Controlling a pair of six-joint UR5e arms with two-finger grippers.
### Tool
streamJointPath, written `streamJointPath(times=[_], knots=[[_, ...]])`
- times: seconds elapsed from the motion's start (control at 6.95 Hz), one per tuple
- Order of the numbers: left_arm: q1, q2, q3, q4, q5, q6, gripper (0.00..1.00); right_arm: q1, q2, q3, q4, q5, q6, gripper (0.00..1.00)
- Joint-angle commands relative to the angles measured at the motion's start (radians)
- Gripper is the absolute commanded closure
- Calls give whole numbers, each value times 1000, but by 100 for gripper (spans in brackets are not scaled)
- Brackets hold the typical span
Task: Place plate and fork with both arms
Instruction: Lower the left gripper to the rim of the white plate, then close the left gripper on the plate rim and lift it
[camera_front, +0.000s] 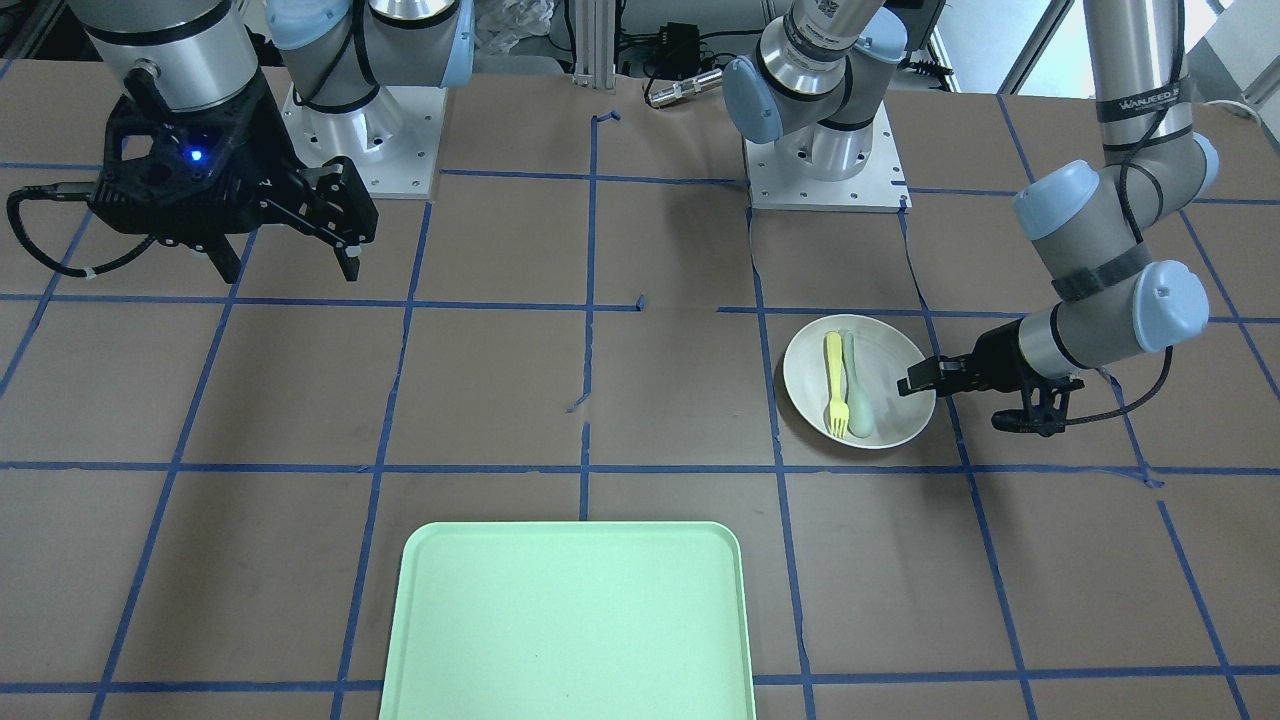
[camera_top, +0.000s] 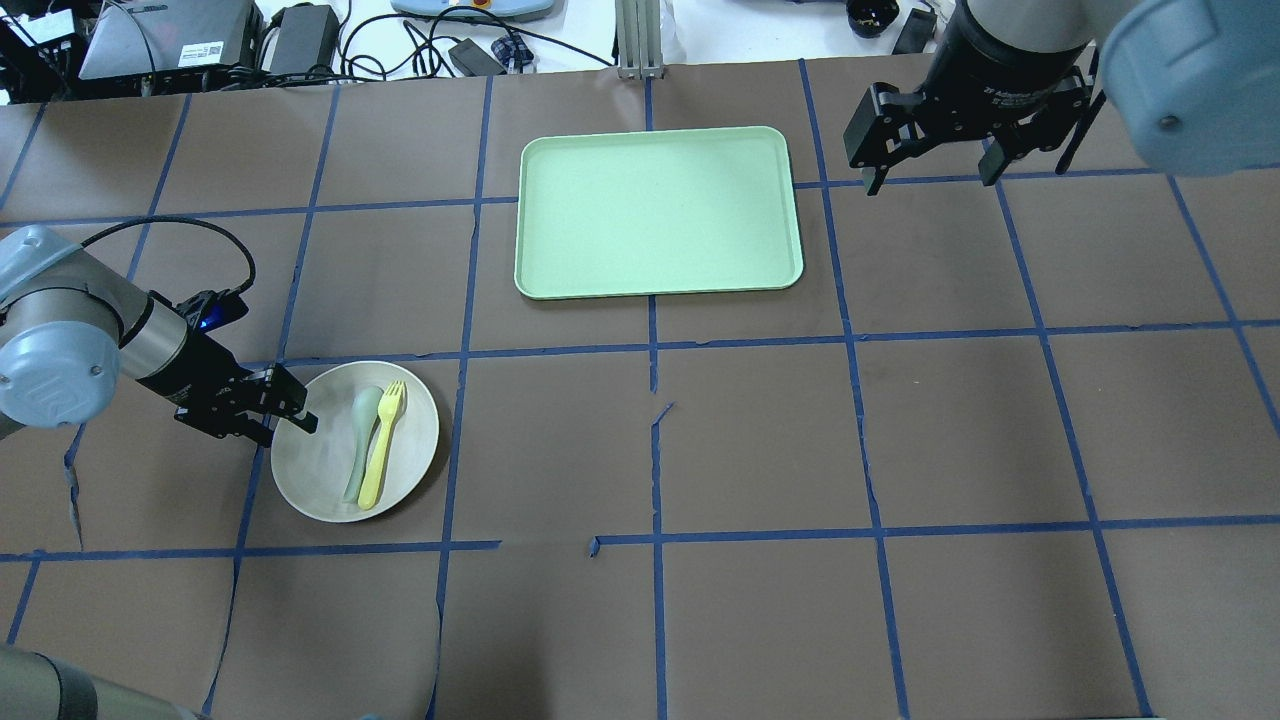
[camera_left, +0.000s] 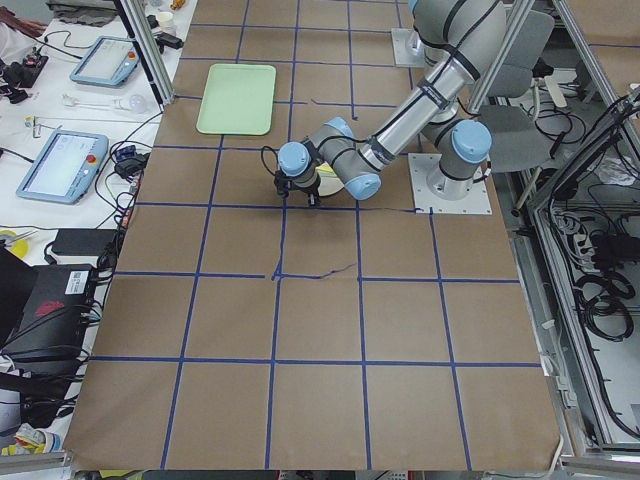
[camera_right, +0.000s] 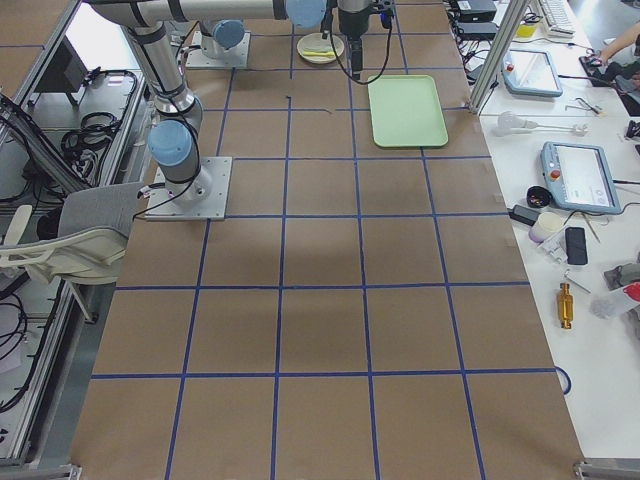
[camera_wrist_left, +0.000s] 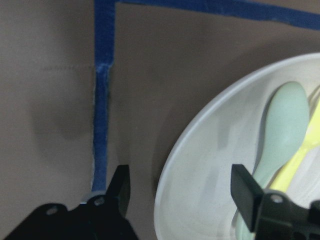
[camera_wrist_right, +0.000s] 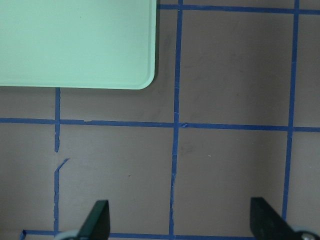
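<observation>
The off-white plate (camera_top: 325, 475) lies on the table on my left side, with the yellow fork (camera_top: 382, 445) and a pale green spoon (camera_top: 360, 440) lying in it side by side. My left gripper (camera_top: 292, 408) is low and open at the plate's left rim. In the left wrist view the fingers (camera_wrist_left: 120, 186) straddle the rim of the plate (camera_wrist_left: 200, 165), one outside and one inside, near the spoon (camera_wrist_left: 285, 120) and the fork (camera_wrist_left: 306, 149). My right gripper (camera_top: 930, 180) is open and empty, held high beside the tray's right end.
The large mint-green tray (camera_top: 660, 210) lies at the table's far middle; its corner shows in the right wrist view (camera_wrist_right: 75, 45). Brown paper with blue tape lines covers the table (camera_top: 760, 440).
</observation>
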Motion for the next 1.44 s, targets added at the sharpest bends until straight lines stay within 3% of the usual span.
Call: streamJointPath(times=[0.0, 0.58, 1.01, 1.3], knots=[[-3, -4, 3, 0, -1, 2, 100, 0, 0, 1, 0, 0, 0, 0], [-3, -4, 25, -52, -21, -1, 100, -1, 0, 1, 3, 0, 0, 0], [-9, -19, 259, -273, -26, 4, 100, -1, 0, 1, 3, 0, 0, 0], [-85, -60, 387, -267, -27, 7, 100, -1, 0, 0, 3, -2, 0, 0]])
